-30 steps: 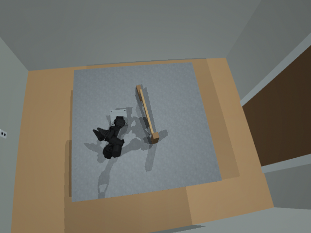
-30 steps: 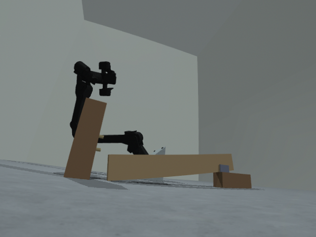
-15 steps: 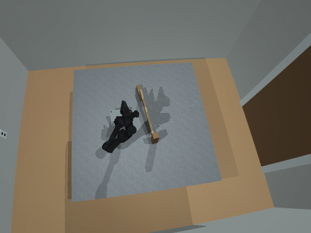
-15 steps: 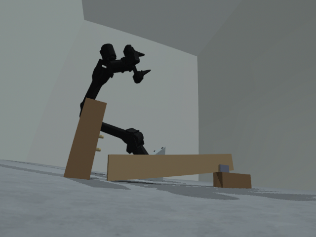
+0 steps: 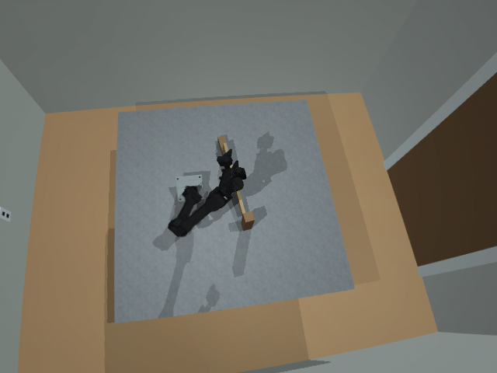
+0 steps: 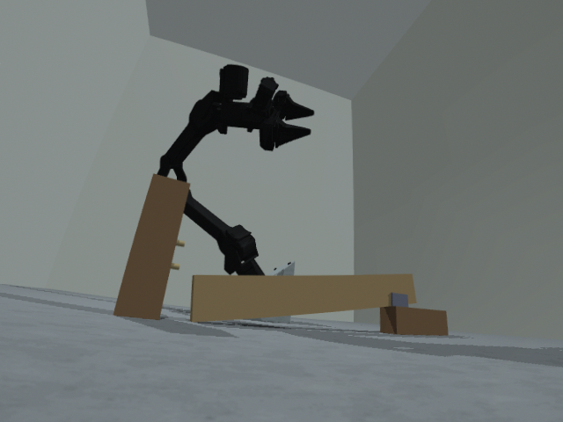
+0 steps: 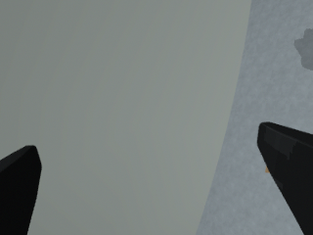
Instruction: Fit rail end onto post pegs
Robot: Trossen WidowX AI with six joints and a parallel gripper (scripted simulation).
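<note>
Seen from above, the wooden rail (image 5: 241,199) is lying on the grey mat (image 5: 280,249), running from the post (image 5: 247,220) away to the footboard block (image 5: 221,141). The black arm (image 5: 208,207) is crossing over the rail's middle, rising from a pale base plate (image 5: 181,181) sitting beside the rail. Its gripper (image 5: 225,157) is hanging above the rail near its middle, fingers spread.

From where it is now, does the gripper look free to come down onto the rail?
Probably yes: the open gripper hangs high above the rail, holding nothing, with only open air between them.
</note>
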